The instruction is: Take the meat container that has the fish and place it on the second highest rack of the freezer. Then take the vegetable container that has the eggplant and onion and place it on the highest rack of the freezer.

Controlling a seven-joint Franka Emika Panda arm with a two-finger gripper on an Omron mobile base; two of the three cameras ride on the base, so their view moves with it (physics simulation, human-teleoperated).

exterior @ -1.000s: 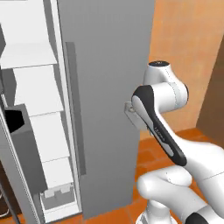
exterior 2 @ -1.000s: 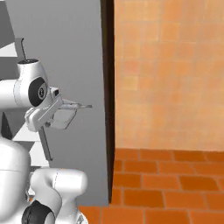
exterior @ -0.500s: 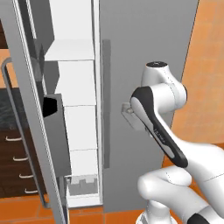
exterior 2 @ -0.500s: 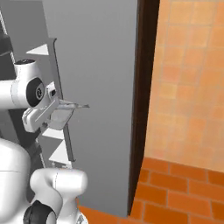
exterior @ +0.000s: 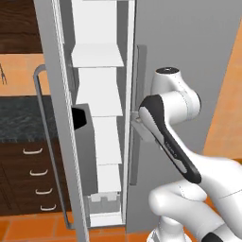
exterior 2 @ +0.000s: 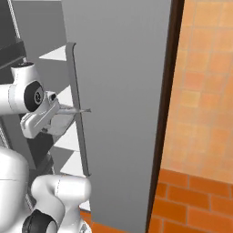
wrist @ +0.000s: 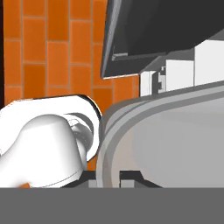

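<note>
freezer door (exterior 2: 123,113), a tall stiff grey slab, stands partly open beside the white racks (exterior: 101,108). the fingers (exterior 2: 81,110) are clenched on the rim of a clear container; the door is rigid, likely heavy on its hinge. fish container can't be made out near the door.
</note>
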